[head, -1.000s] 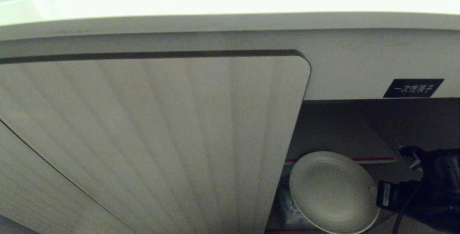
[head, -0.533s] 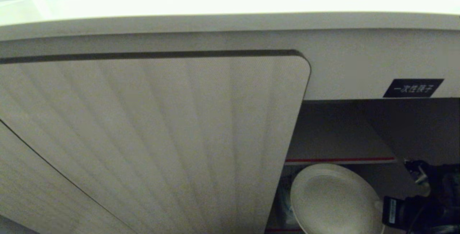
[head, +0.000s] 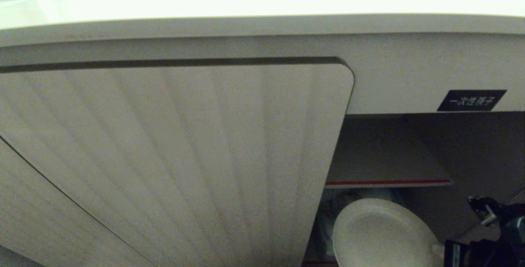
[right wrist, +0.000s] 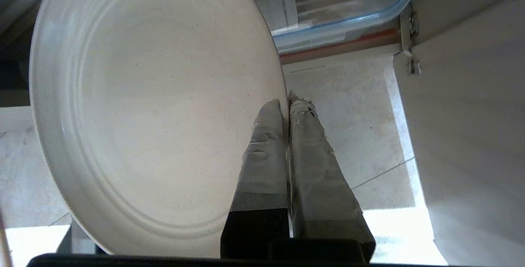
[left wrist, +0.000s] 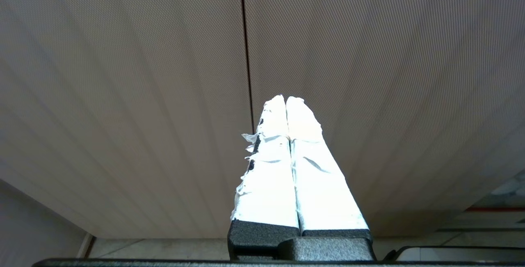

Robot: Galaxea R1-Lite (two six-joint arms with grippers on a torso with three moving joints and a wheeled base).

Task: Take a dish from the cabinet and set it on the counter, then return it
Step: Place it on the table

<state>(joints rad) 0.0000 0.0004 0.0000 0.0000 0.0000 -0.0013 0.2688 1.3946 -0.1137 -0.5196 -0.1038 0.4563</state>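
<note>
The dish (head: 381,234), a plain cream-white plate, hangs tilted at the cabinet's open right compartment, just below the red-edged shelf (head: 387,183). My right gripper (head: 438,251) sits at the lower right, shut on the dish's rim. In the right wrist view the taped fingers (right wrist: 264,144) pinch the rim of the dish (right wrist: 156,107), one finger on each face. My left gripper (left wrist: 286,99) is shut on nothing and points at the cabinet's ribbed door (left wrist: 123,94). The ribbed door (head: 184,156) covers the left of the cabinet. The glossy counter (head: 262,0) runs above it.
A black label with white characters (head: 471,100) marks the panel above the opening. A clear container with a blue rim (right wrist: 340,8) lies on the cabinet's lower shelf behind the dish. An open door panel (right wrist: 471,135) stands beside my right gripper over the tiled floor (right wrist: 352,135).
My right gripper has carried the dish level, away from the red-edged shelf. The camera and left arm have stayed still.
</note>
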